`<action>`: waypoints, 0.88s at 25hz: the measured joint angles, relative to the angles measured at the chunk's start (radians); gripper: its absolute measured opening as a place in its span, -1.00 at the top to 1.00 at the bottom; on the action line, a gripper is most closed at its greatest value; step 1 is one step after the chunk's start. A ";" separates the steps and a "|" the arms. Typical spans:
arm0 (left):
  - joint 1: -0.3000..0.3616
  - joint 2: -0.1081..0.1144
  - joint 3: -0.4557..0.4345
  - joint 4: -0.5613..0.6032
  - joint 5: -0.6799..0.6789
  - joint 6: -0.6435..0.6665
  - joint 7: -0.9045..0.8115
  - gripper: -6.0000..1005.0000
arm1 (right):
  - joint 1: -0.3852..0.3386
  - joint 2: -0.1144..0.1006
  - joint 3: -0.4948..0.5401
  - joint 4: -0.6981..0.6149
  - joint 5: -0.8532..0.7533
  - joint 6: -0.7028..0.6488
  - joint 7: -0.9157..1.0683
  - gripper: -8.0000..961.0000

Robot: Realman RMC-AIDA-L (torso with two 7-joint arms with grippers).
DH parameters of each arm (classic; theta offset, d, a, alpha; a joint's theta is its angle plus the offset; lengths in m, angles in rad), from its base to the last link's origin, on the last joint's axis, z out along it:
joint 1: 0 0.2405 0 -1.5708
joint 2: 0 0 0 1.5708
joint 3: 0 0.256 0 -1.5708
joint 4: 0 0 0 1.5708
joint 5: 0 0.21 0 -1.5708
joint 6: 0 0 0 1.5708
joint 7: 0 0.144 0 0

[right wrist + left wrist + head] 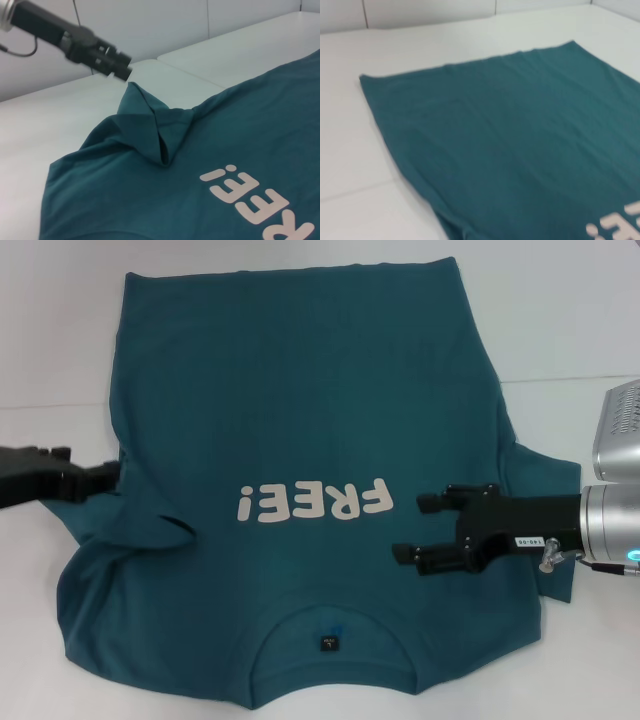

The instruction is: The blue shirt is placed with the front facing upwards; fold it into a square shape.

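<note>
One blue shirt (300, 440) lies face up on the white surface (560, 320), left sleeve bunched; left end effector (100, 477) opening near it, right end effector (425, 528) spread above

A broad white table (560, 330) fills nearly everything ahead, its top matte and evenly lit, with only soft shadows. A thin seam (570, 379) crosses the surface where two white panels meet, and the same kind of joint shows in the left wrist view as a faint line (355, 192) across the tabletop. Behind the far edge stands a pale wall (165, 22) of flat panels split by narrow vertical joints, meeting the table in a straight line.
</note>
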 joint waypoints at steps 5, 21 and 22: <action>0.073 -0.002 0.129 0.021 0.006 -0.029 0.038 -0.30 | 0.005 0.000 -0.003 0.000 0.000 0.008 0.000 -0.90; 0.088 -0.002 0.276 0.025 0.193 -0.115 -0.035 -0.30 | 0.009 -0.001 -0.006 -0.001 -0.001 0.031 0.001 -0.90; 0.082 -0.001 0.276 0.015 0.201 -0.115 -0.040 -0.30 | 0.010 -0.001 -0.006 -0.001 -0.001 0.031 0.002 -0.90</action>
